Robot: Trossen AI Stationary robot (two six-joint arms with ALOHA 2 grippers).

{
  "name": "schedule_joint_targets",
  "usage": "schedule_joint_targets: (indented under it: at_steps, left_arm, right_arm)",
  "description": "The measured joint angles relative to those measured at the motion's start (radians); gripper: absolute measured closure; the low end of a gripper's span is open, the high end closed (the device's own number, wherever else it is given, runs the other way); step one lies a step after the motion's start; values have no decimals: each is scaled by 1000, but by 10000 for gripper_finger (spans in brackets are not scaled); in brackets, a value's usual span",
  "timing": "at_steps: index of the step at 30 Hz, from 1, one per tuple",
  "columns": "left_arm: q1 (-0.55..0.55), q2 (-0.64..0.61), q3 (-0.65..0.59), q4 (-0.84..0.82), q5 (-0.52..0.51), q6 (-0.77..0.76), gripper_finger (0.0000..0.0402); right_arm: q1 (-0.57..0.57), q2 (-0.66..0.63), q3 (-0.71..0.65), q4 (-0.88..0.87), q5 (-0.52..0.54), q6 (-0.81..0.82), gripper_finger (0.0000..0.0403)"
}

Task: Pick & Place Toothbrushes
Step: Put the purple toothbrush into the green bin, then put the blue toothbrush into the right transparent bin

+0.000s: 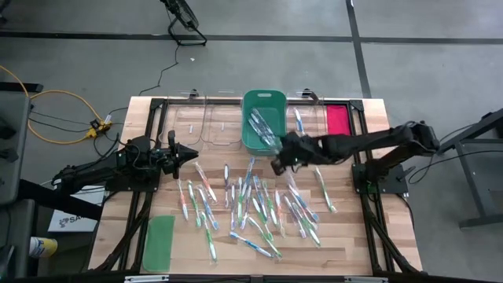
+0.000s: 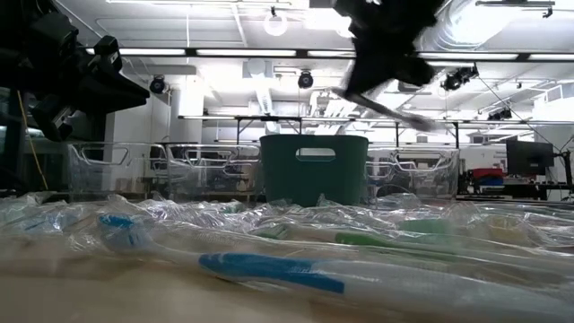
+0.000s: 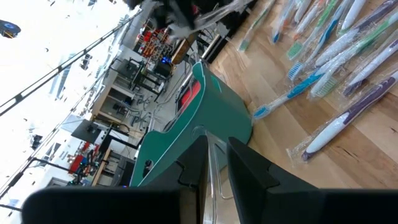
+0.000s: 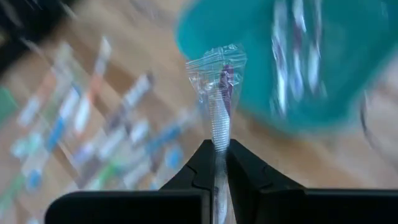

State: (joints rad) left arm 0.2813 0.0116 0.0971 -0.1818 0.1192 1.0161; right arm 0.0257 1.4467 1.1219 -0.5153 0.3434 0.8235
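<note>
Many wrapped toothbrushes (image 1: 259,208) lie flat and scattered on the wooden table (image 1: 354,236); a few more lie in the green bin (image 1: 263,118) at the back middle. My right gripper (image 1: 277,163) hangs above the table just in front of that bin, shut on one clear-wrapped toothbrush (image 4: 219,93) with a purple accent. It also shows high up in the low view as my right gripper (image 2: 381,63). My left gripper (image 1: 192,153) waits level at the table's left; its fingers stand a narrow gap apart with nothing between them (image 3: 216,168). My right gripper pinches the wrapped toothbrush between its two fingers near one end (image 4: 219,140); which end I cannot tell. The fingers slant down from the table's right side. The toothbrush sticks out forward past the fingertips, lifted clear of the table, its free end (image 2: 413,117) slanting downward.
Clear bins (image 1: 206,124) stand in a row at the back left of the green bin. A red-pink lid (image 1: 338,119) lies at the back right, a flat green lid (image 1: 159,242) at the front left. Black frame rails (image 1: 377,228) run along both table sides.
</note>
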Motion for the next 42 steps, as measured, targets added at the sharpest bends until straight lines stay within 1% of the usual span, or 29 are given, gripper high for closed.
schedule_joint_targets:
  at_steps: [4, 9, 16, 23, 31, 35, 38, 42]
  left_arm:
    - [0, 0, 0, 0, 0, 0, 346]
    - [0, 0, 0, 0, 0, 0, 346]
    - [0, 0, 0, 0, 0, 0, 346]
    - [0, 0, 0, 0, 0, 0, 346]
    - [0, 0, 0, 0, 0, 0, 346]
    - [0, 0, 0, 0, 0, 0, 346]
    - [0, 0, 0, 0, 0, 0, 346]
    - [0, 0, 0, 0, 0, 0, 346]
  right_arm:
    - [-74, 0, 3, 201, -11, -132, 387]
    - [-167, 0, 3, 355, -12, -220, 386]
    - [-302, 22, 3, 430, -21, -198, 386]
    - [-411, 109, 3, 440, -72, -120, 379]
    - [-446, 182, 3, 435, -145, -82, 325]
    - [-447, 183, 3, 419, -142, -83, 293]
    - [-447, 158, 2, 399, -163, -90, 267]
    - [-446, 96, 3, 348, -260, -134, 238]
